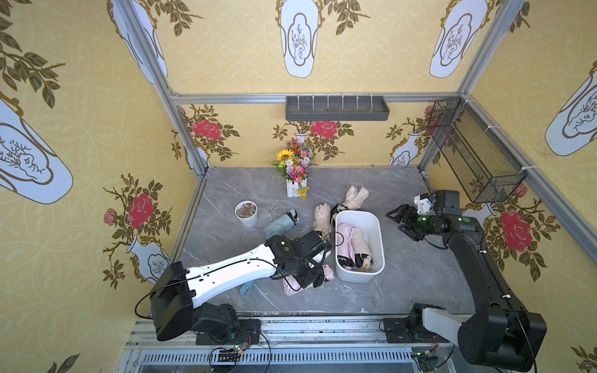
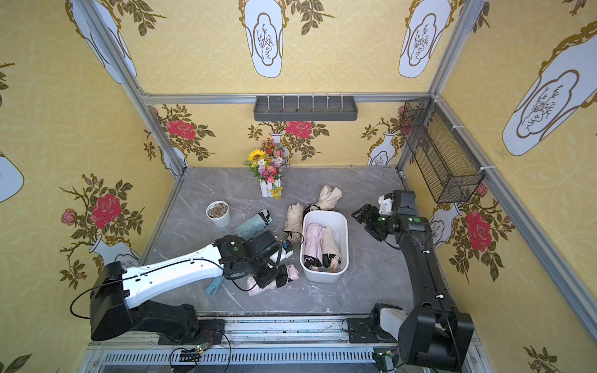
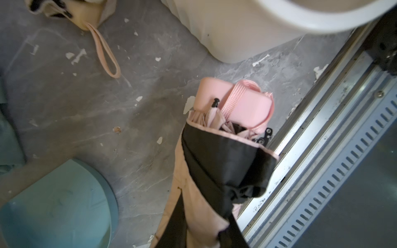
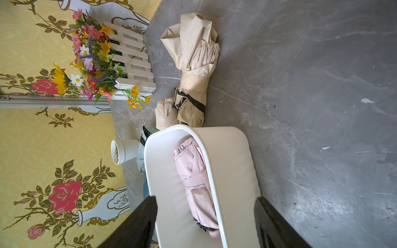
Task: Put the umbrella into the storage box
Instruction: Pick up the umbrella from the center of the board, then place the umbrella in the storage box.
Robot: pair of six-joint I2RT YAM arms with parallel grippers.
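My left gripper (image 1: 314, 274) is shut on a pink folded umbrella (image 1: 298, 284), just left of the storage box's near end. In the left wrist view the umbrella's pink handle (image 3: 236, 103) and black lining stick out from my grip; the jaws show on either side of the fabric. The storage box (image 1: 360, 274) is a white oblong tub right of centre, seen in both top views (image 2: 323, 276). Inside it lie a pink umbrella (image 1: 344, 239) and a beige umbrella (image 1: 361, 243). My right gripper (image 1: 399, 222) hangs open and empty to the right of the storage box (image 4: 232, 161).
Two beige umbrellas (image 1: 323, 218) (image 1: 355, 195) lie by the box's far end, and a green umbrella (image 1: 281, 222) lies left of them. A pot of pebbles (image 1: 246, 213), a flower planter (image 1: 295, 168), a wall shelf (image 1: 336, 108) and a wire basket (image 1: 471, 151) stand around.
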